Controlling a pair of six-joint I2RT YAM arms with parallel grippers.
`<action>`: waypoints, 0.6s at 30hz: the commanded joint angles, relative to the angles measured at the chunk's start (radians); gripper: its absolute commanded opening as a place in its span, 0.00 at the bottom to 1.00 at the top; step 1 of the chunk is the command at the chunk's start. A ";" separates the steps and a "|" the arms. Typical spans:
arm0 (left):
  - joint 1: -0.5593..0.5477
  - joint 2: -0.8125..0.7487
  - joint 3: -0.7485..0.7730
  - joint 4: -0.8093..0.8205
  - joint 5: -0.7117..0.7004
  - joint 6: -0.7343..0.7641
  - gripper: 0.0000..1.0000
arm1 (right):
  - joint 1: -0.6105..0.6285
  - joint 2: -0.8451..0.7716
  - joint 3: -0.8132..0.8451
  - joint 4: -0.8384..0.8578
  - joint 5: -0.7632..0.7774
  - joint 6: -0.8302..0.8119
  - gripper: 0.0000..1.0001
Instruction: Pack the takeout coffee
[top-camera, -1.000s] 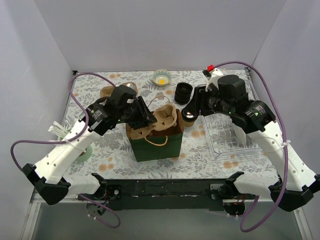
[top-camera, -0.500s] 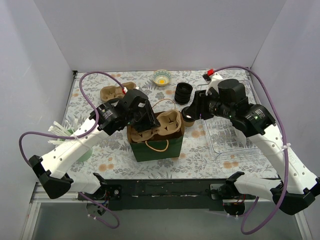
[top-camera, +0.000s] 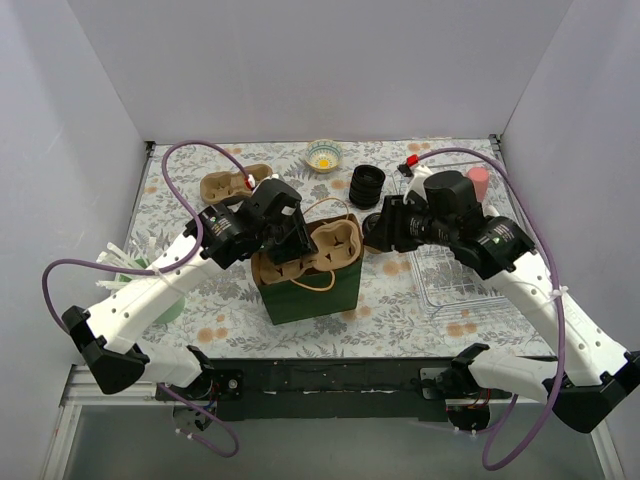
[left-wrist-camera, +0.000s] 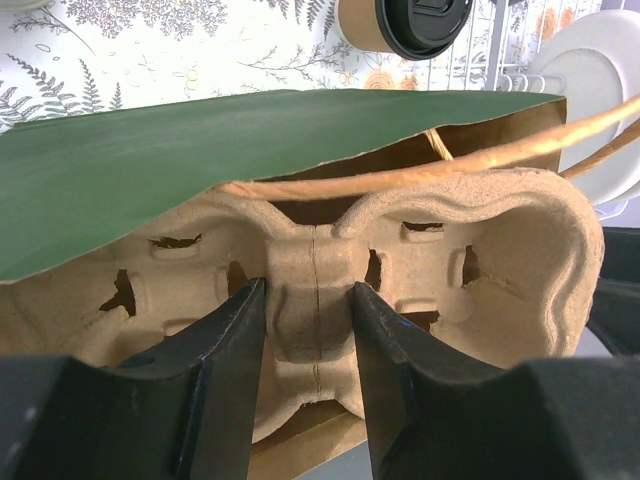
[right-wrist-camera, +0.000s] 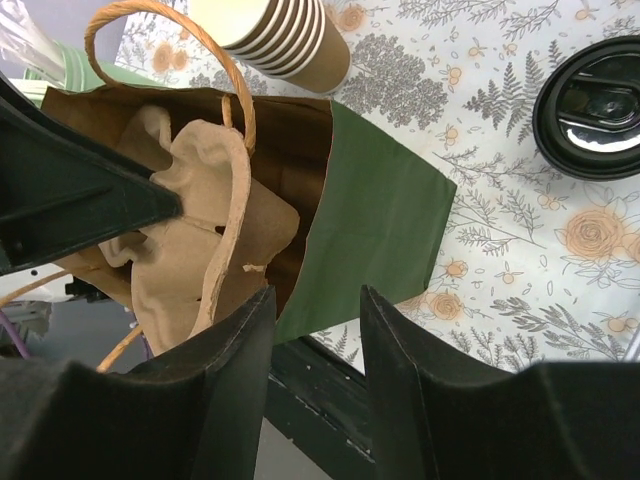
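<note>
Left wrist view: the left pincer (left-wrist-camera: 308, 300) clamps the brown pulp cup carrier (left-wrist-camera: 500, 250) inside the green paper bag (left-wrist-camera: 150, 170). The right pincer (right-wrist-camera: 317, 300), open and empty, should next grasp the bag's rim, not yet the black-lidded brown paper coffee cup (left-wrist-camera: 405, 25) standing just beside the bag.

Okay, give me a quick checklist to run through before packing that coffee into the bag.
1. Left gripper clamped on the cup carrier centre ridge: ok.
2. Carrier fully down in the green bag: cannot tell.
3. Carrier pockets free: ok.
4. Right gripper open, nothing between its fingers: ok.
5. Takeout coffee lidded and within the right arm's view: ok.
6. Coffee in the carrier: not ok, it stands outside the bag.
</note>
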 joint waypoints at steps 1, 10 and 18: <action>-0.007 -0.004 0.028 -0.021 -0.035 0.002 0.23 | 0.012 -0.022 -0.020 0.065 -0.024 0.034 0.47; -0.013 0.016 0.056 -0.029 -0.054 0.006 0.23 | 0.026 0.011 -0.017 0.101 -0.024 0.039 0.43; -0.018 0.033 0.078 -0.064 -0.092 -0.008 0.24 | 0.042 0.030 -0.020 0.109 -0.001 0.039 0.15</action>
